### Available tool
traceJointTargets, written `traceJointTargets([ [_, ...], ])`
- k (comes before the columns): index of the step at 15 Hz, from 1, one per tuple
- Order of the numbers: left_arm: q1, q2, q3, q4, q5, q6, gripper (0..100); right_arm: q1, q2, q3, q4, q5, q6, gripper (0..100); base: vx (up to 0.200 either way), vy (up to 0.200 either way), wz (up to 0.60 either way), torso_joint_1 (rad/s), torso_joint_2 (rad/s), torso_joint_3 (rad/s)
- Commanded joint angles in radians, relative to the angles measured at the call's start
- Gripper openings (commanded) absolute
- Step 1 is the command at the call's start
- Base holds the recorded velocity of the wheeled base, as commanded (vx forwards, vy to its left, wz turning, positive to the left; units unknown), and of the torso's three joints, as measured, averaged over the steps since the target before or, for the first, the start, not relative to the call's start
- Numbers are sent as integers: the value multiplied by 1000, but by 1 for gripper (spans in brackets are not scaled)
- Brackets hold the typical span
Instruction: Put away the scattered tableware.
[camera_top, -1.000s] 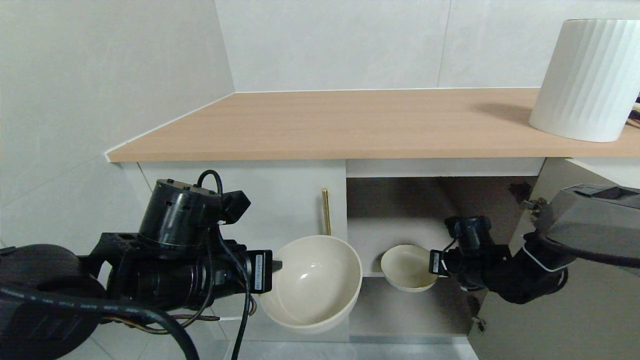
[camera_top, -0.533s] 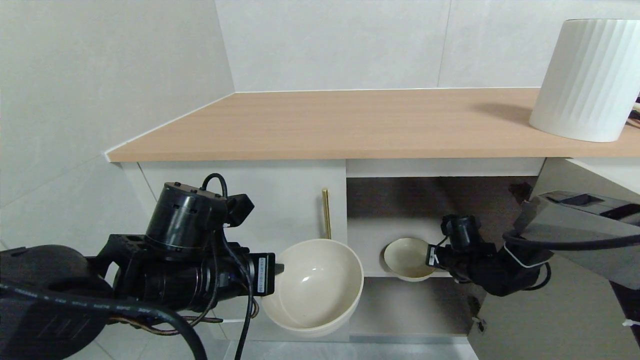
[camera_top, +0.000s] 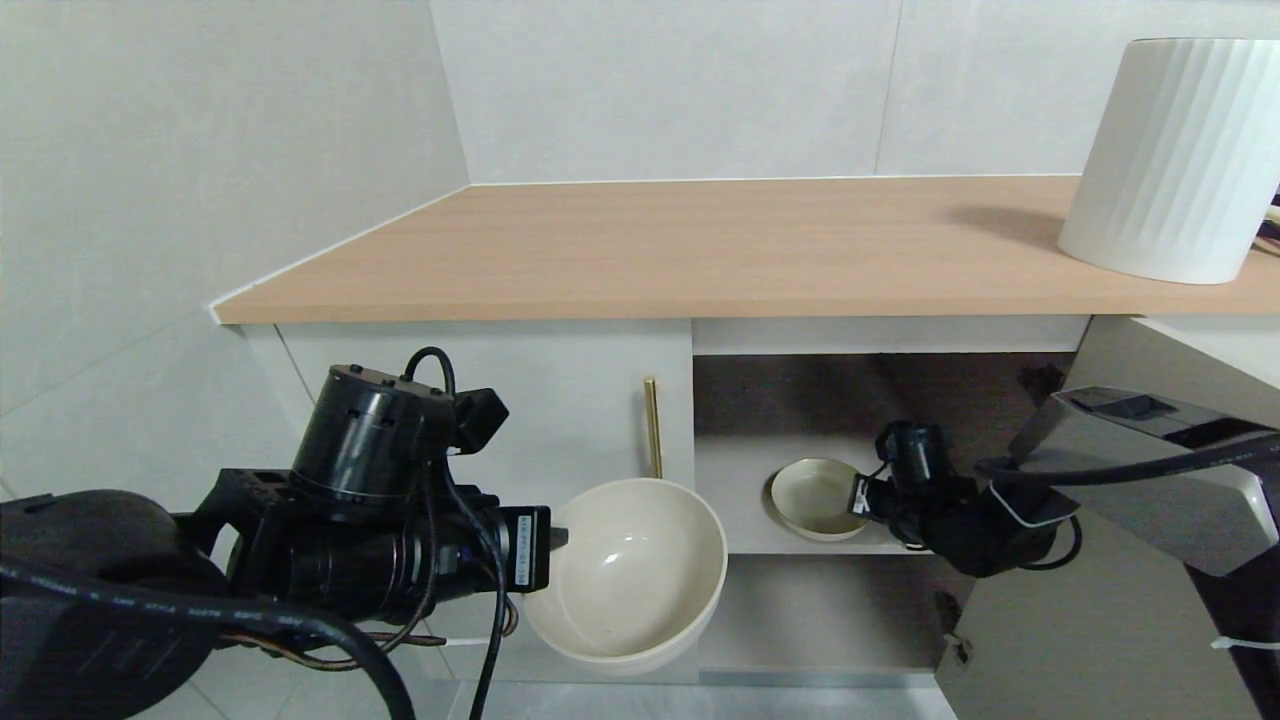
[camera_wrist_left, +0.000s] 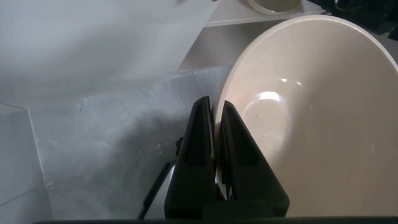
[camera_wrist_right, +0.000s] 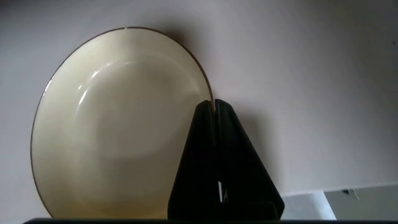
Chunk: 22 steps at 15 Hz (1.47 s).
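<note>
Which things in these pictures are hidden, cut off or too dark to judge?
- Head view: whether the small bowl touches the shelf; its own rim hides its base.
- Head view: the white ribbed container is cut off by the right edge.
- Head view: the large bowl hides part of the lower compartment.
- Right wrist view: the right gripper covers part of the small bowl's rim.

The large bowl (camera_top: 625, 570) hangs before the door (camera_top: 560, 400), the small bowl (camera_top: 815, 497) rightward inside the cabinet (camera_top: 800, 395).
</note>
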Motion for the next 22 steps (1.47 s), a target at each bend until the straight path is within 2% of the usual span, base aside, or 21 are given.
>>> traceJointTargets([
  [1,0,2,0,-1,0,-1,0,-3,12,-14,0,-1,2,0,0,0,0,0,0,0],
  [8,0,1,0,-1,0,-1,0,-4,17,-25,-1,-20,10,0,0,0,0,0,0,0],
  [9,0,1,0,-1,0,-1,0,-4,15,-25,-3,-20,12,100,0,0,0,0,0,0],
  [14,0,1,-2,-1,2,1,0,-3,-26,-5,-1,-20,44,100,0,0,0,0,0,0],
  [17,-37,30,-20,-4,8,-1,0,28,-212,151,5,6,41,100,0,0,0,0,0,0],
  [19,-68,53,-25,-4,8,2,0,76,-357,248,16,72,33,100,0,0,0,0,0,0],
  [21,-86,94,-23,-2,20,48,0,123,-471,313,65,102,-10,100,0,0,0,0,0,0],
  [22,-112,117,-23,2,51,65,0,149,-528,329,118,111,-28,100,0,0,0,0,0,0],
])
